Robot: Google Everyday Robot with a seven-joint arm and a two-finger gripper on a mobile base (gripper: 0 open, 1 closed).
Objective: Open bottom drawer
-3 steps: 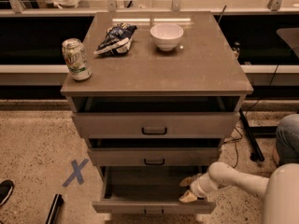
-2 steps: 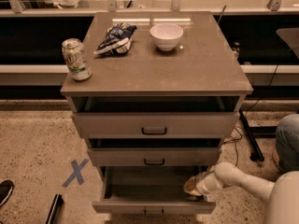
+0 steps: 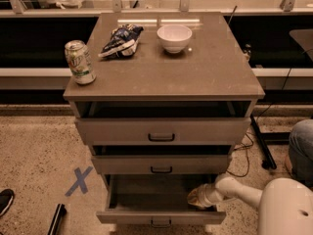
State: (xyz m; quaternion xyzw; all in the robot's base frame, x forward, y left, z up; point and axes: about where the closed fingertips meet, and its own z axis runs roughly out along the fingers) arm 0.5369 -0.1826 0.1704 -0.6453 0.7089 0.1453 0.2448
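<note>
The bottom drawer (image 3: 128, 216), grey-brown with a low flat front and a small black bar handle, stands pulled well out toward the near side, its dark inside showing, the gripper (image 3: 196, 198) inside its near right corner.

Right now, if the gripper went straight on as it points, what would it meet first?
The gripper, at the right end inside the open bottom drawer, points left; probably the drawer's floor or left wall comes first, though depth is unclear.
</note>
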